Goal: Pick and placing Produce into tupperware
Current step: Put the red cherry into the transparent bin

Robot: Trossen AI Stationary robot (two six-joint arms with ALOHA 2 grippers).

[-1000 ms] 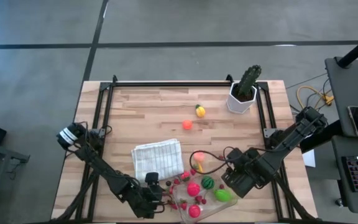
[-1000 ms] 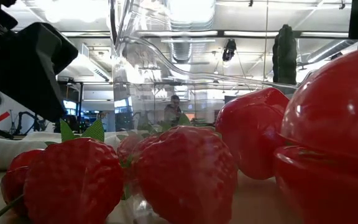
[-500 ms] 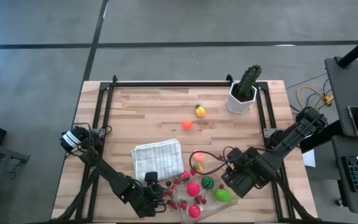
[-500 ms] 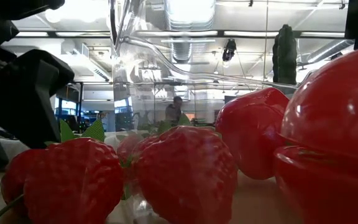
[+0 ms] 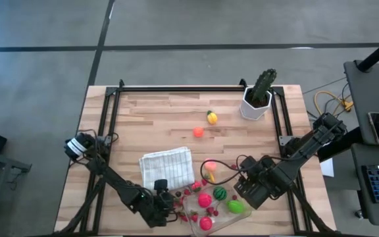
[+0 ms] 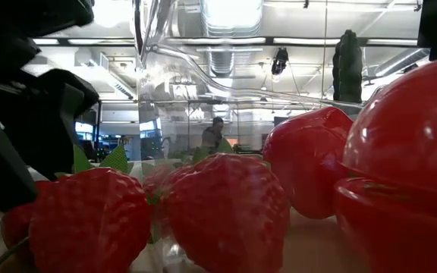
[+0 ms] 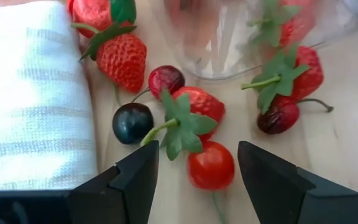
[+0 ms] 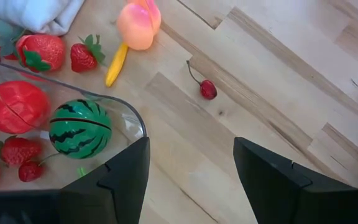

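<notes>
The clear tupperware [image 5: 188,213] sits near the table's front edge. It holds a small watermelon [image 8: 79,129], a red fruit [image 8: 14,106], pink and green pieces and strawberries. Loose produce lies on the wood to its left: strawberries [image 7: 123,59], a dark cherry [image 7: 132,122] and a red cherry [image 7: 211,165]. My left gripper [image 7: 197,152] is open, slanting down just above these, with the red cherry between its fingertips, untouched; it also shows in the high view [image 5: 168,199]. My right gripper [image 8: 191,146] hangs open over bare wood by the tupperware's right end [image 5: 247,186].
A white checked cloth [image 5: 166,168] lies left of the berries, beside my left gripper. A peach [image 8: 138,25], a yellow piece [image 8: 117,62] and a cherry [image 8: 208,89] lie behind the tupperware. An orange fruit [image 5: 198,131], a yellow fruit [image 5: 212,117] and a potted cactus [image 5: 258,99] stand farther back.
My left gripper has sunk toward the loose berries beside the cloth, tipping a little more downward; its fingers keep the same gap. No fruit has moved.
</notes>
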